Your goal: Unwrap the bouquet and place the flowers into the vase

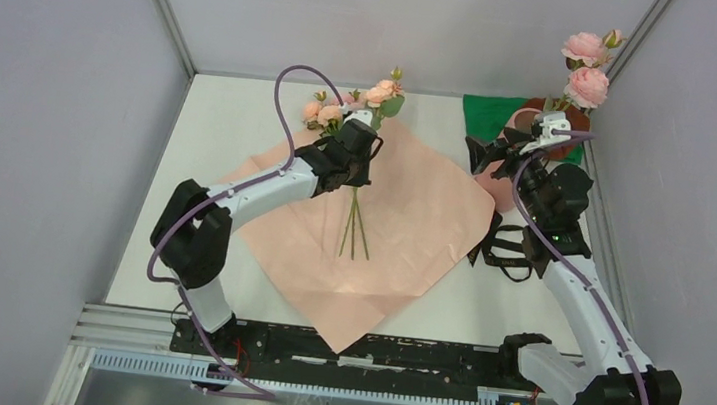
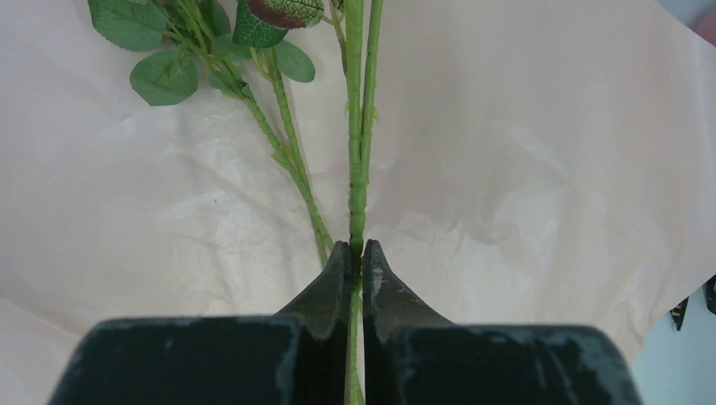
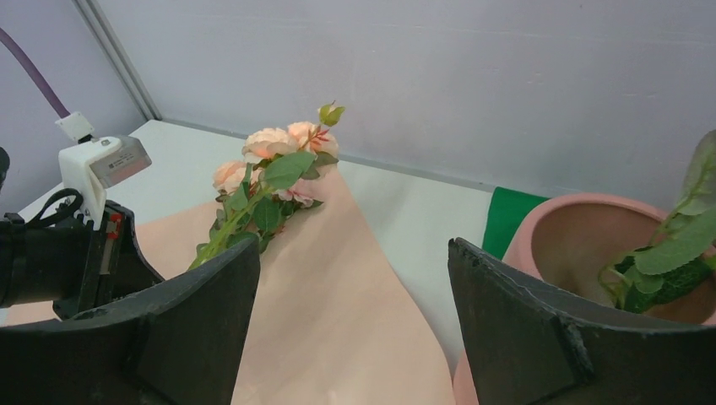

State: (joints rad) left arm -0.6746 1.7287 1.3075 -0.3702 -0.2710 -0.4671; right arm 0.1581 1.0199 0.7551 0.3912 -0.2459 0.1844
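Bright, even, diffuse light casts faint soft shadows; all 3 views sharp, nearest wrist-view foregrounds slightly soft.

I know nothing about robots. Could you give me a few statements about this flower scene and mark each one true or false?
1. The wrapping paper lies spread open on the table. True.
2. The left gripper is open and holds nothing. False: it is shut on flower stems.
3. The vase is empty. False: two pink roses stand in it.
4. The right gripper is open, beside the vase. True.
5. A green cloth lies next to the vase. True.
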